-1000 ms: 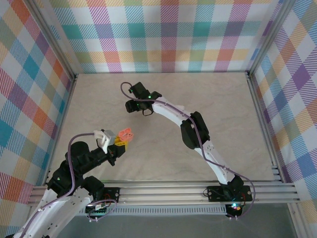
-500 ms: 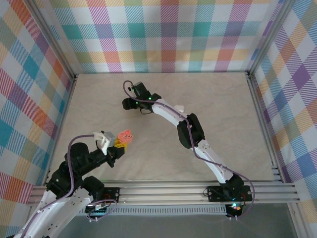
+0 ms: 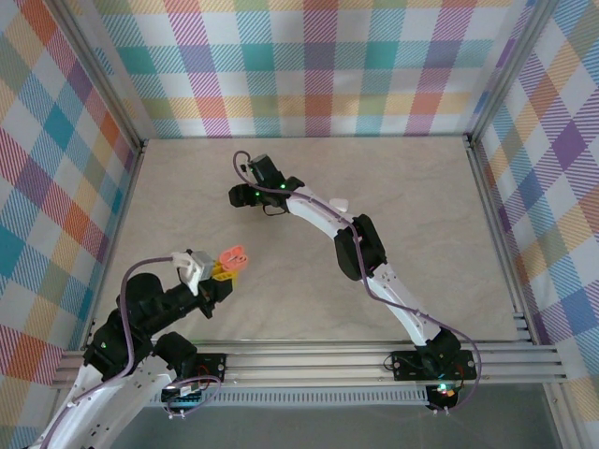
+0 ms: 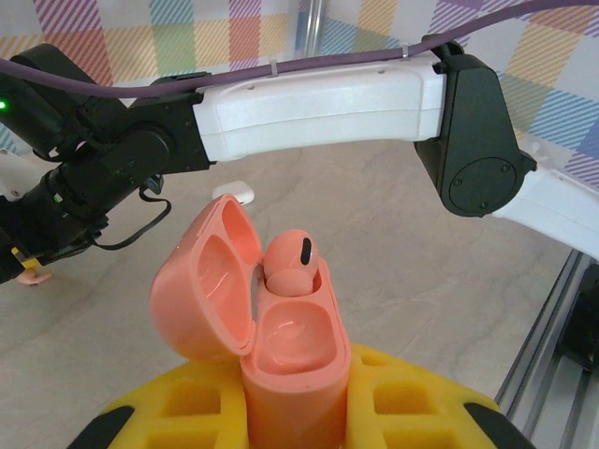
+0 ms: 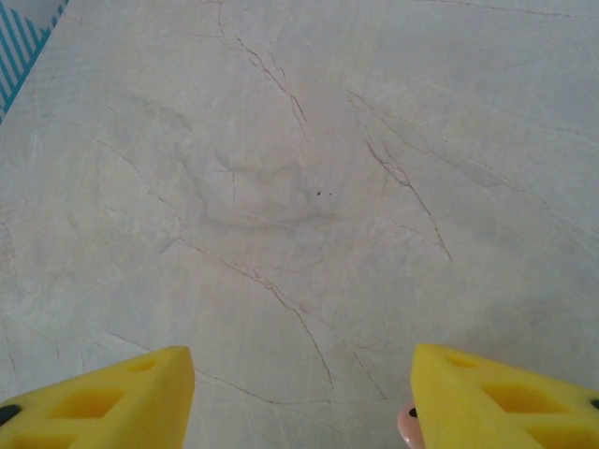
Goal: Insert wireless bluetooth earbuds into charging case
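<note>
My left gripper [image 4: 292,416] is shut on a salmon-pink charging case [image 4: 290,365], which stands upright between the yellow fingers with its lid [image 4: 201,290] swung open to the left. One pink earbud [image 4: 288,264] sits in the far slot; the near slot is bare. In the top view the case [image 3: 232,254] is at the table's front left. My right gripper [image 5: 299,374] hovers open, low over the table further back [image 3: 241,195]. A second pink earbud [image 5: 406,423] lies on the table just at the inner edge of its right finger [image 5: 505,398].
A small white rounded piece [image 3: 339,203] lies on the marble table beside the right arm's forearm, and the left wrist view catches it too [image 4: 240,191]. The right arm [image 4: 318,98] stretches across behind the case. Aluminium rails [image 3: 309,360] and checked walls border the table.
The right arm has shifted a little to the left and back, uncovering the white piece beside its forearm. The left gripper still holds the open case in nearly the same spot.
</note>
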`<state>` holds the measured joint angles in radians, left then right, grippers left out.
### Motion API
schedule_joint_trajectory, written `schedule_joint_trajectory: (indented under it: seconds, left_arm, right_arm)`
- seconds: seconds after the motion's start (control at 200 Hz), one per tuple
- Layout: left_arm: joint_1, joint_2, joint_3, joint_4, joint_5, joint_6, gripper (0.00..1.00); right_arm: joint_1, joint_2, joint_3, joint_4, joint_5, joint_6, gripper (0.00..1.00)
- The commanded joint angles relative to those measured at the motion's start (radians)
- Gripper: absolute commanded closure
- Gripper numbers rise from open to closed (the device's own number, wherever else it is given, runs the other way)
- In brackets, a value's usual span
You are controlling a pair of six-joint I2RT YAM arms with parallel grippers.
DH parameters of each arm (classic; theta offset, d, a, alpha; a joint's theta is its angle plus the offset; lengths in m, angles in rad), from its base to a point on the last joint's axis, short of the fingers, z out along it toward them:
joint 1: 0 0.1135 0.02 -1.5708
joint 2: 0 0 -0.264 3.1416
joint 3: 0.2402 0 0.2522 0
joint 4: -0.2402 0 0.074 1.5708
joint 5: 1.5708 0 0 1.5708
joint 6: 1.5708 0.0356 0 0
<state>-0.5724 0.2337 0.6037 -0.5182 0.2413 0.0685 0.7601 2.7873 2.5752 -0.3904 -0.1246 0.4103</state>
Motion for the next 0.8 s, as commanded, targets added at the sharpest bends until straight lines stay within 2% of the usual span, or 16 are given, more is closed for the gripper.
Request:
schedule_joint_trajectory:
  seconds: [0.0, 0.21, 0.43, 0.795]
  left_arm:
    - [0.011, -0.026, 0.028, -0.01, -0.007, -0.004, 0.92]
    - [0.011, -0.035, 0.031, -0.014, -0.007, -0.009, 0.91]
    - [0.011, -0.046, 0.031, -0.023, -0.012, -0.009, 0.91]
    - [0.011, -0.058, 0.033, -0.026, -0.013, -0.011, 0.91]
  right_arm:
    - [-0.009, 0.027, 0.031, -0.022, -0.013, 0.036, 0.33]
    - [-0.025, 0.034, 0.035, -0.029, -0.095, 0.055, 0.32]
    - [-0.024, 0.008, 0.007, -0.097, -0.149, 0.039, 0.41]
    - [-0.022, -0.209, -0.294, -0.099, -0.13, -0.002, 0.46]
